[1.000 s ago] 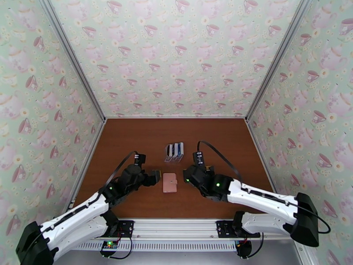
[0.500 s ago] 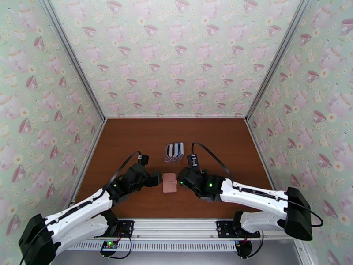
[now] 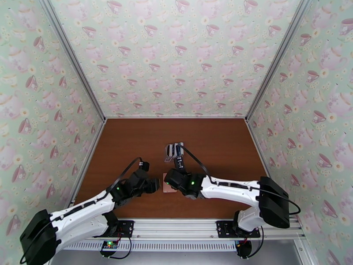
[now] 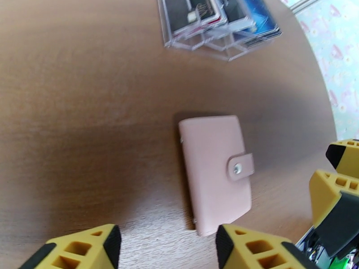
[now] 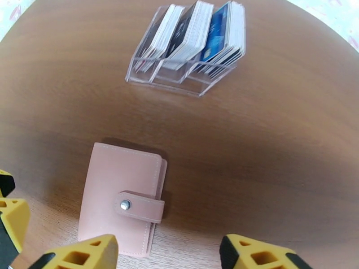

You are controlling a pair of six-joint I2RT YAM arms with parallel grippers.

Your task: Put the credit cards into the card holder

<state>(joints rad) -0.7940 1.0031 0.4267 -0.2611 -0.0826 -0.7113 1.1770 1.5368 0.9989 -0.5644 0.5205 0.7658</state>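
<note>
I've got the pink card holder (image 4: 215, 173) lying flat and snapped shut on the brown table (image 3: 132, 142), between the two grippers. Its long axis runs away from the arm bases, with the snap tab on its right edge in both wrist views. My left gripper (image 4: 166, 243) sits just short of its near end, jaws partly apart with nothing in them. The right gripper (image 5: 166, 252) is likewise empty and half spread; from above it looks the nearer, covering most of the holder. The credit cards (image 5: 197, 36) stand in the clear rack (image 5: 170, 77) beyond. The pockets are hidden, and the card faces are too blurred to read
</note>
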